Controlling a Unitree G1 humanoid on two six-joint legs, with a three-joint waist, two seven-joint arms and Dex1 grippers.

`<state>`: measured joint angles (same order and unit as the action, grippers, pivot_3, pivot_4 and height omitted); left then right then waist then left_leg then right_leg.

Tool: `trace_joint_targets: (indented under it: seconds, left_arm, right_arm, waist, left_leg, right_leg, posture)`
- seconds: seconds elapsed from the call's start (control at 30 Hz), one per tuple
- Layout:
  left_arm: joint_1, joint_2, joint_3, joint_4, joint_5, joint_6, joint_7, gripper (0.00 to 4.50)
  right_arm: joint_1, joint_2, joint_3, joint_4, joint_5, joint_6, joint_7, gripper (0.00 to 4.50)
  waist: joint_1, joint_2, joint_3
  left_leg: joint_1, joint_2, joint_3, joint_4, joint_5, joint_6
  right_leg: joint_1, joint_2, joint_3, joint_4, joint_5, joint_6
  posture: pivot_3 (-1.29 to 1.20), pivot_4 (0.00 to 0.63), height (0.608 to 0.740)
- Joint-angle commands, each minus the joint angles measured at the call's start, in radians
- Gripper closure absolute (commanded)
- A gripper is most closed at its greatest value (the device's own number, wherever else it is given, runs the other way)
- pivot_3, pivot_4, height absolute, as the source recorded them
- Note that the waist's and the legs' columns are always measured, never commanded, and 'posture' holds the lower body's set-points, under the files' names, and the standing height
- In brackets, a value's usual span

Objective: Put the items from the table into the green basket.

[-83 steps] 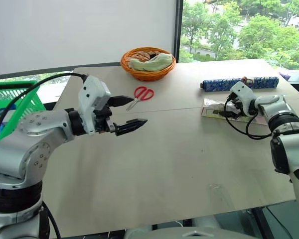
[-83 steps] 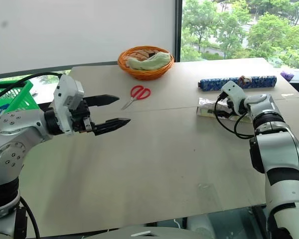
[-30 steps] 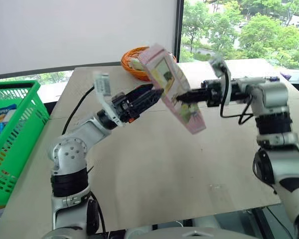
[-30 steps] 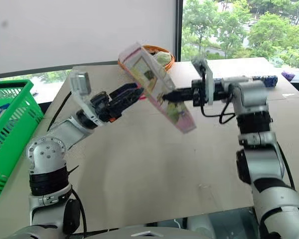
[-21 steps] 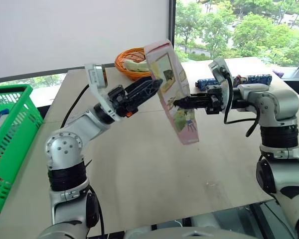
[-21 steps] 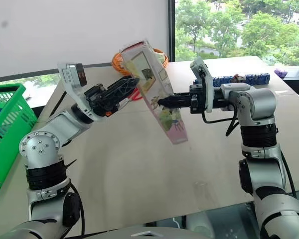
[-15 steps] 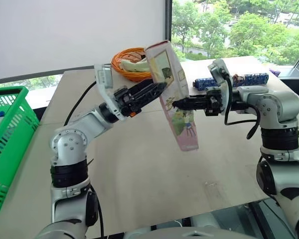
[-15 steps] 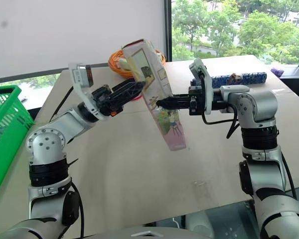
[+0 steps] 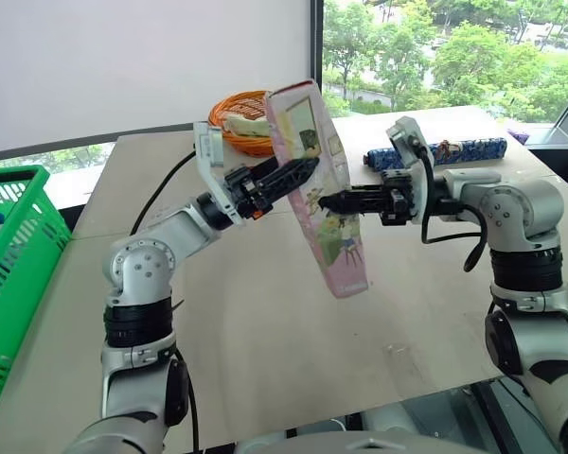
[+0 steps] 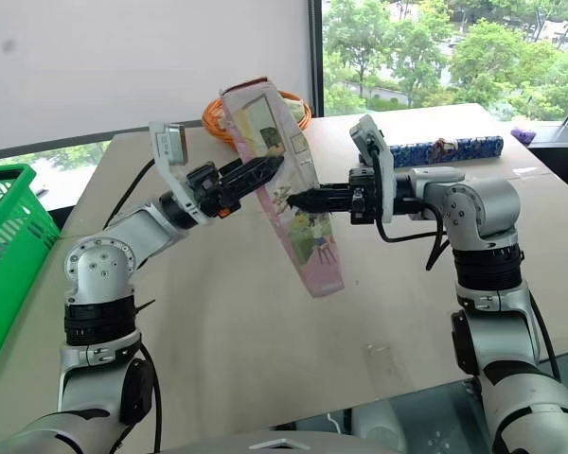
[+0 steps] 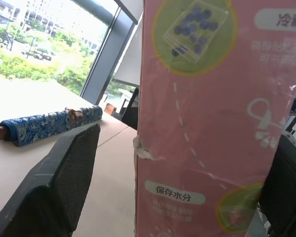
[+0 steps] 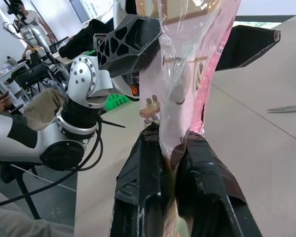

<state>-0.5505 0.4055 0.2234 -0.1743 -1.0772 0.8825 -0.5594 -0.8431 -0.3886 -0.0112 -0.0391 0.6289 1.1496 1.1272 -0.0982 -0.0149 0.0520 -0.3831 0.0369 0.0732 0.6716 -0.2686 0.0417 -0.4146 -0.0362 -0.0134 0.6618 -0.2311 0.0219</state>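
Observation:
The pale pink floral packet (image 9: 324, 194) hangs tilted in the air over the middle of the table. My right gripper (image 9: 329, 201) is shut on its edge, with the film pinched between the two fingers (image 12: 143, 187). My left gripper (image 9: 301, 171) is open and straddles the packet's upper part; one finger (image 11: 64, 182) stands well off the pink face (image 11: 207, 123). The long blue patterned roll (image 9: 435, 151) lies at the table's far right. The green basket (image 9: 14, 274) stands beyond the table's left edge. A pair of scissor blades (image 12: 286, 108) lies flat on the table.
An orange wicker bowl (image 9: 235, 115) with cloth sits at the table's far edge, behind my left arm. The tabletop (image 9: 265, 340) is bare in front of both arms. A window runs along the far right. People sit at desks in the right wrist view.
My right gripper lifted the packet off the table and carried it to the middle. In the last second the packet stayed between my left gripper's open fingers and its tilt hardly changed.

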Motion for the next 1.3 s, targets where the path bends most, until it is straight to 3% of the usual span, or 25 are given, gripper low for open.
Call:
trace_joint_targets:
  seconds: [0.03,0.13,0.23,0.27,0.33,0.43,0.5,0.57,0.63,0.83,0.93,1.1,1.3]
  left_arm:
    - [-0.012,-0.012,-0.012,-0.026,-0.025,0.016,-0.001,0.0]
    - [-0.011,-0.016,-0.015,-0.033,-0.031,0.017,-0.001,0.0]
    - [-0.021,-0.02,0.003,-0.022,-0.052,0.015,-0.003,0.74]
    - [-0.022,-0.02,0.006,-0.025,-0.061,0.018,-0.006,1.23]
    - [-0.025,-0.02,0.005,-0.025,-0.068,0.018,-0.002,1.96]
    - [-0.032,-0.023,-0.001,-0.01,-0.046,0.002,0.012,3.54]
    - [-0.042,-0.024,0.001,0.007,-0.012,-0.024,0.03,4.21]
    - [-0.057,-0.018,0.007,0.027,0.043,-0.062,0.057,4.27]
    - [-0.081,0.007,0.02,0.051,0.09,-0.075,0.094,4.27]
    - [-0.215,0.232,-0.018,0.104,0.42,-0.214,0.14,4.27]
    - [-0.271,0.411,-0.147,0.162,0.695,-0.316,0.127,4.27]
    - [-0.382,0.668,-0.333,0.299,1.117,-0.45,0.155,4.27]
    - [-0.453,0.811,-0.375,0.441,1.34,-0.495,0.127,4.27]
  right_arm:
    - [-0.021,0.009,0.004,-0.059,0.067,-0.038,0.017,4.45]
    - [-0.019,0.007,0.01,-0.057,0.075,-0.046,0.008,4.45]
    - [-0.014,0.002,0.01,-0.051,0.082,-0.048,-0.001,4.5]
    - [-0.013,0.001,0.008,-0.051,0.084,-0.048,-0.006,4.5]
    - [-0.011,-0.001,0.002,-0.051,0.092,-0.046,-0.013,3.62]
    - [-0.007,-0.019,0.002,-0.05,0.109,-0.036,-0.006,2.17]
    - [-0.001,-0.031,0.007,-0.048,0.098,-0.044,-0.025,1.35]
    - [0.014,-0.053,0.014,-0.053,0.089,-0.051,-0.028,0.42]
    - [0.04,-0.088,0.021,-0.069,0.088,-0.062,-0.012,0.42]
    - [0.113,-0.154,-0.047,-0.083,0.083,-0.235,0.014,0.42]
    - [0.117,-0.156,-0.091,-0.105,0.144,-0.252,0.027,0.42]
    - [0.119,-0.148,-0.084,-0.138,0.116,-0.369,0.024,0.42]
    - [0.1,-0.138,-0.055,-0.134,0.101,-0.452,0.025,0.42]
  waist:
    - [0.0,0.0,0.0]
    - [-0.001,0.0,0.0]
    - [-0.001,0.0,0.0]
    - [-0.001,0.0,0.0]
    - [-0.001,0.0,0.0]
    - [-0.001,0.0,0.0]
    - [-0.001,0.0,0.0]
    - [0.0,0.0,0.0]
    - [0.002,0.0,0.0]
    - [-0.002,-0.001,0.001]
    - [0.0,-0.001,0.001]
    - [0.005,-0.002,0.002]
    - [0.02,-0.003,0.001]
  left_leg:
    - [0.0,0.0,0.0,0.0,0.0,0.0]
    - [0.0,0.0,0.0,0.0,0.0,0.0]
    - [0.0,0.0,0.0,0.0,0.0,0.0]
    - [0.0,0.0,0.0,0.0,0.0,0.0]
    - [0.0,0.0,0.0,0.0,0.0,0.0]
    - [0.0,0.0,0.0,0.0,0.0,0.0]
    - [0.0,0.0,0.0,0.0,0.0,0.0]
    - [0.0,0.0,0.0,0.0,0.0,0.0]
    - [0.0,0.0,-0.001,0.0,0.0,0.0]
    - [-0.001,-0.001,0.001,-0.001,0.0,0.0]
    - [-0.001,0.0,0.001,-0.002,0.0,0.0]
    - [-0.002,0.0,0.003,-0.004,0.0,0.0]
    - [-0.016,0.001,0.004,-0.002,0.0,0.0]
  right_leg:
    - [0.0,0.0,0.0,0.0,0.0,0.0]
    - [0.0,0.0,0.001,0.0,0.0,0.0]
    - [0.0,0.0,0.001,0.0,0.0,0.0]
    - [0.0,0.0,0.001,0.0,0.0,0.0]
    - [0.0,0.0,0.001,0.0,0.0,0.0]
    - [0.0,0.0,0.001,0.0,0.0,0.0]
    - [0.0,0.0,0.001,0.0,0.0,0.0]
    - [0.0,0.0,0.0,0.0,0.0,0.0]
    - [0.0,0.0,0.0,0.0,0.0,0.0]
    - [-0.002,0.002,0.0,-0.001,0.0,0.0]
    - [-0.003,0.002,0.0,-0.001,0.0,0.0]
    - [-0.005,0.002,0.0,-0.003,0.0,0.0]
    - [-0.019,0.001,0.0,0.0,0.0,0.0]
  posture:
    - [-0.13,0.0,0.738]
    - [-0.13,0.0,0.738]
    - [-0.13,0.0,0.738]
    - [-0.13,0.0,0.738]
    - [-0.13,0.0,0.738]
    - [-0.14,0.0,0.738]
    - [-0.14,0.0,0.738]
    - [-0.13,0.0,0.738]
    - [-0.13,0.0,0.738]
    - [-0.09,0.0,0.738]
    - [-0.09,0.0,0.738]
    - [-0.06,0.0,0.738]
    - [-0.06,0.0,0.738]
